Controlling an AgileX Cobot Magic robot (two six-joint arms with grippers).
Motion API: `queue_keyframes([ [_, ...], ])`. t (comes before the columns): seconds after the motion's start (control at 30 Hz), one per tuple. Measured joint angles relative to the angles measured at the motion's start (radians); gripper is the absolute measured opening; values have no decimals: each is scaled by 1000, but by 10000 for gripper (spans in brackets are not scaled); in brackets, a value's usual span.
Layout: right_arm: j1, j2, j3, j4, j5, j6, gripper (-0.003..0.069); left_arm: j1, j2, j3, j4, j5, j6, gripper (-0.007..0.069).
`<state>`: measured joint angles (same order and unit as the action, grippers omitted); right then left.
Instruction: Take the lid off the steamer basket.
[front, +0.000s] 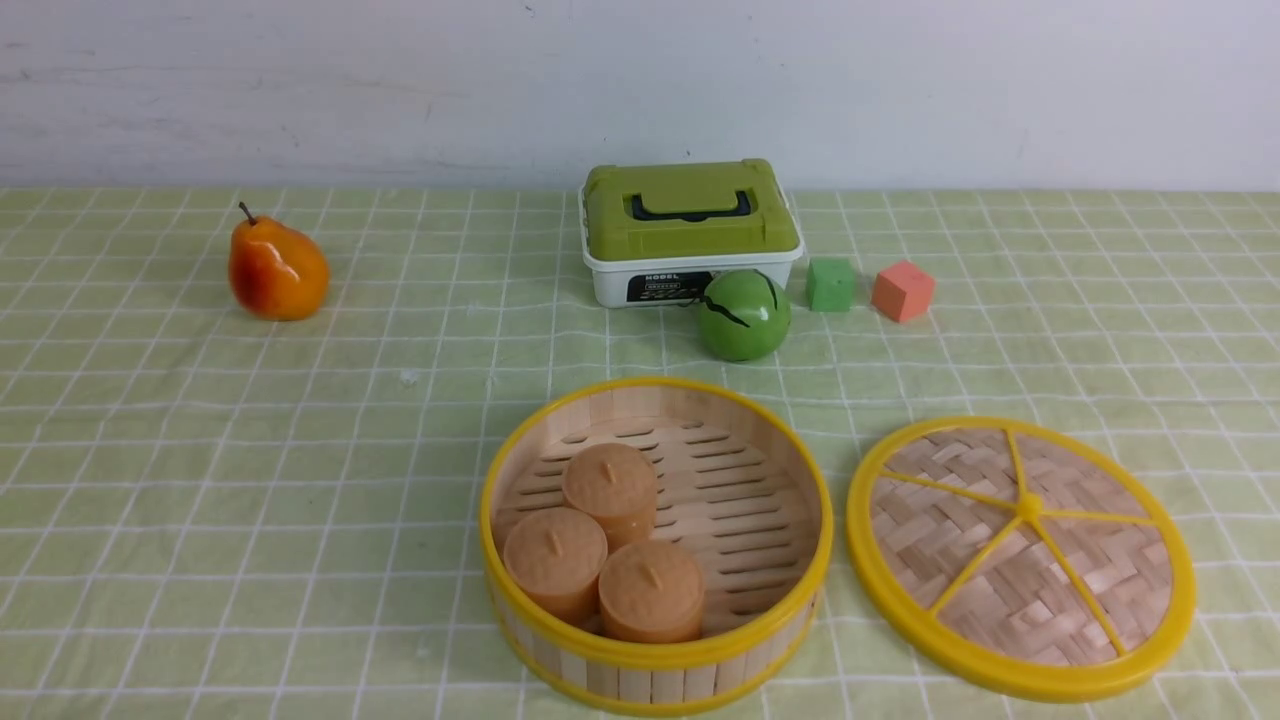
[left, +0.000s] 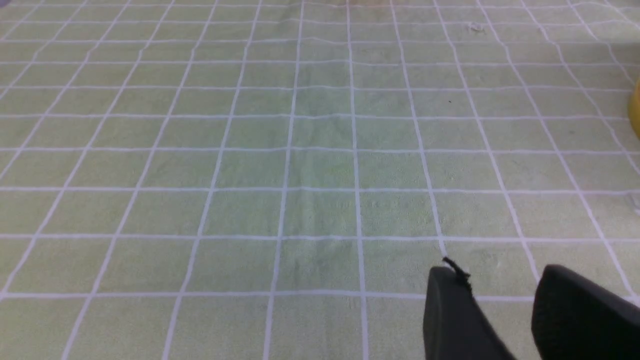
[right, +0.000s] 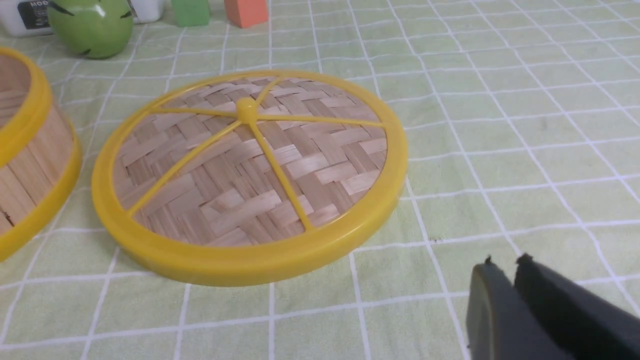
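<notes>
The steamer basket (front: 650, 657) stands open near the table's front centre, with three round tan cakes (front: 600, 545) inside. The lid (front: 1020, 560) lies flat on the cloth just to the basket's right, apart from it. In the right wrist view the lid (right: 250, 170) lies ahead, with the basket's wall (right: 30, 150) beside it. My right gripper (right: 505, 262) is shut and empty, low over the cloth, short of the lid's rim. My left gripper (left: 500, 275) is open and empty over bare cloth. Neither gripper shows in the front view.
A pear (front: 277, 268) sits at the back left. A white box with a green lid (front: 690, 230) stands at the back centre, with a small watermelon (front: 744, 313) in front of it. A green cube (front: 831, 284) and an orange cube (front: 903, 291) lie to its right.
</notes>
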<state>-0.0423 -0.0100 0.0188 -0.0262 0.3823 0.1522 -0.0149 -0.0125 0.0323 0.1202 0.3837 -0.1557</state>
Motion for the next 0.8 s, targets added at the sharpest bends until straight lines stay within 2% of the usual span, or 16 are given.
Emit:
queue_keyframes([
  [0.8,0,0,-1,0,1,0,55,0,0,0,0,0,0,239],
])
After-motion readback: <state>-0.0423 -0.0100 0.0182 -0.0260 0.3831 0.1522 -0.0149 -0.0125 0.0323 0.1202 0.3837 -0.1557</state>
